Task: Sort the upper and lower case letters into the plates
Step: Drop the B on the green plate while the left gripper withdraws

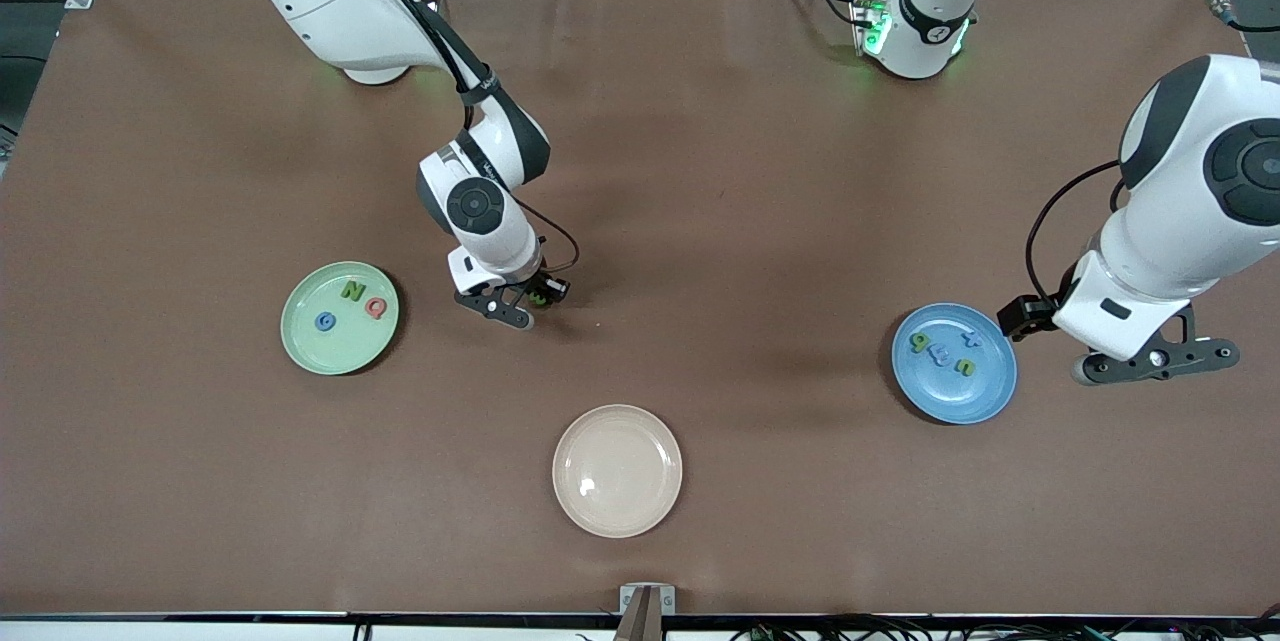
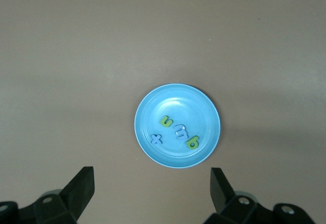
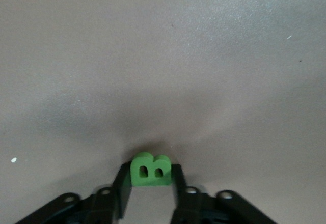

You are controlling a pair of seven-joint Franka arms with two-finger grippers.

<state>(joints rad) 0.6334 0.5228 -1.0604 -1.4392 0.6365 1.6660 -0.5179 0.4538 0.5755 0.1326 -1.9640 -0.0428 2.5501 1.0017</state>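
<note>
My right gripper (image 3: 151, 177) is shut on a green B (image 3: 151, 170), one black finger (image 3: 122, 184) on each side of it. It hangs low over the brown cloth, beside the mint green plate (image 1: 335, 351), and the green B (image 1: 538, 298) shows between its fingertips. That plate holds a green N (image 1: 352, 290), a red Q (image 1: 376, 307) and a blue G (image 1: 325, 321). The blue plate (image 2: 204, 112) holds a green n (image 2: 167, 120), blue m (image 2: 179, 130), green p (image 2: 192, 143) and blue x (image 2: 157, 139). My left gripper (image 2: 152, 188) waits open and empty, over the cloth beside the blue plate (image 1: 950, 396).
A cream-beige plate (image 1: 617, 511) with nothing in it lies nearer to the front camera, midway between the two other plates. Brown cloth (image 1: 760, 221) covers the whole table.
</note>
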